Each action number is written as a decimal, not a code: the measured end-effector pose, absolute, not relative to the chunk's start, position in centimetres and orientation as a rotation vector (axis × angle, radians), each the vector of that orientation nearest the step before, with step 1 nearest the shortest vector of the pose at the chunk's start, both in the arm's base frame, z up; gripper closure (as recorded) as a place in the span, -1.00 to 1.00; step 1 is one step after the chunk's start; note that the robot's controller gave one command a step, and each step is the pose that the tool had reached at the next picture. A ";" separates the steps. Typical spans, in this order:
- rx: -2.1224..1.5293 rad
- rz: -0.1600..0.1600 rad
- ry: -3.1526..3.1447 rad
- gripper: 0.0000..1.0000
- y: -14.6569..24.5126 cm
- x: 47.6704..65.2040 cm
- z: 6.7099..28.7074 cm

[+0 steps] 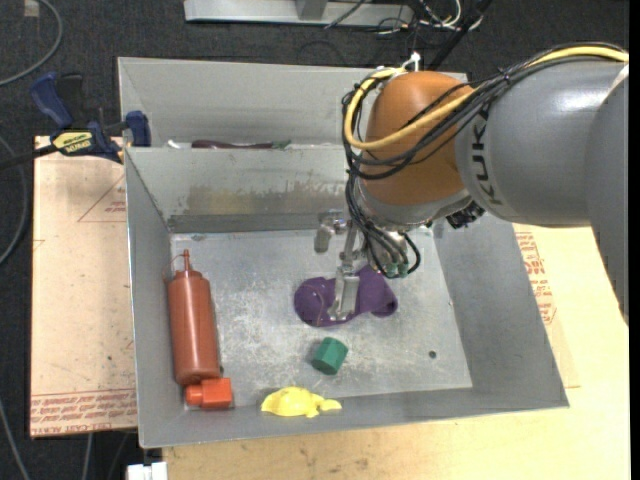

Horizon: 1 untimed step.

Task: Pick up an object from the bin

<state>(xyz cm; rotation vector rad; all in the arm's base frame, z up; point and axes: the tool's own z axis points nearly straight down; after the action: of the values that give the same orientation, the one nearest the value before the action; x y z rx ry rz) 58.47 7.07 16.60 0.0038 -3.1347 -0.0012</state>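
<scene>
My gripper (345, 303) reaches down into the middle of the bin, its fingers standing on a flat purple thing (375, 296) that lies there. One metal finger (347, 293) shows against the purple; how the fingers stand I cannot tell. A small green block (328, 355) lies just in front of the purple thing.
A red-brown squeeze bottle (192, 328) with an orange thing by its base lies along the bin's left side. A yellow crumpled thing (298, 402) rests near the front wall. The arm with its orange cover and cables hangs over the bin's right back part.
</scene>
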 end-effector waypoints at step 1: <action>-0.001 -0.002 -3.142 1.00 7.0 58.6 17.1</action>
<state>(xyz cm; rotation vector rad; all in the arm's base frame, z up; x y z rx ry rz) 58.63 7.01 17.08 -0.0006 -3.1425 -0.0021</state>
